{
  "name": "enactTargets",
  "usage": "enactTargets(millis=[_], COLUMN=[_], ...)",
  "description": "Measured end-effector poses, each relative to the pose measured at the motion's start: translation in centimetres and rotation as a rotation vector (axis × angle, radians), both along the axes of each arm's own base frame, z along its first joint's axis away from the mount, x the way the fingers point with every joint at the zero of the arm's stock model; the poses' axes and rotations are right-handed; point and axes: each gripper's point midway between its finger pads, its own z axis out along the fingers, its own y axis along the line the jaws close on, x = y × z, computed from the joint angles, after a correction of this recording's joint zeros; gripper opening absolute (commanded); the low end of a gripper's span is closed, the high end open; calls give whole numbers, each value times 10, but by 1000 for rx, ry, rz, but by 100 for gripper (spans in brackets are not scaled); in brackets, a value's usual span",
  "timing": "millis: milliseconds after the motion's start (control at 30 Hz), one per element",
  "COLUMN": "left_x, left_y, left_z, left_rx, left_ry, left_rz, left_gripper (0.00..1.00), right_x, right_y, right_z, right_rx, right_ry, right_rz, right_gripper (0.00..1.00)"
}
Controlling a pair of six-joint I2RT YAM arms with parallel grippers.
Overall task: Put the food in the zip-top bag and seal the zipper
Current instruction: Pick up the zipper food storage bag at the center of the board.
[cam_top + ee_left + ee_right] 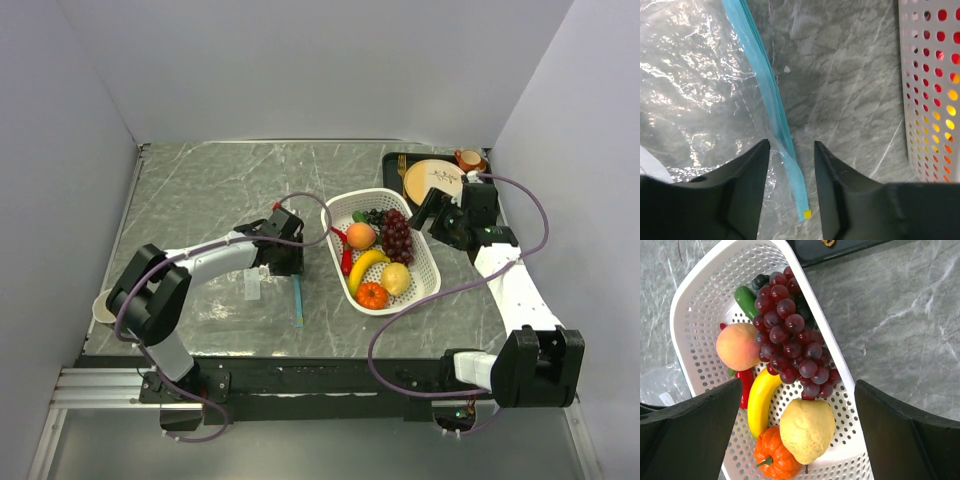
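Observation:
The clear zip-top bag (262,285) lies flat left of the white perforated basket (345,200). Its teal zipper (298,300) faces the basket. My left gripper (792,145) is low over the bag (695,90), jaws partly apart on either side of the zipper (765,85) near its yellow-tipped end, a gap showing on both sides. The food lies in the basket (820,320): grapes (790,335), peach (737,346), banana (760,400), pear (807,429), orange tomato (775,455), red chili (745,390), green piece (746,300). My right gripper (798,384) hangs wide open above it.
A black tray with a beige plate (432,180) and a small brown cup (470,158) stands at the back right, just behind the right gripper (425,212). A round beige disc (100,305) lies at the table's left edge. Grey walls close in three sides.

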Motion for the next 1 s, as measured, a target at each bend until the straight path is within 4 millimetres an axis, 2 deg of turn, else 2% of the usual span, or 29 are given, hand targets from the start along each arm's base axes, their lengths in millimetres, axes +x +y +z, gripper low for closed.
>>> enactTargets(millis=[33, 333, 467, 767, 1000], left_x=[1, 12, 11, 6, 6], left_y=[-1, -9, -8, -4, -5], left_z=[-1, 5, -3, -5, -6], left_rx=[1, -9, 4, 20, 17], left_ry=[2, -17, 1, 19, 22], left_rz=[0, 2, 1, -1, -5], left_gripper=[37, 36, 35, 35, 21], right_x=[0, -3, -4, -4, -4], right_y=[0, 2, 2, 2, 3], right_z=[0, -2, -2, -3, -3], right_rx=[-2, 0, -2, -2, -1], right_ry=[0, 10, 11, 15, 16], right_rz=[3, 22, 24, 25, 26], right_gripper=[100, 100, 100, 100, 100])
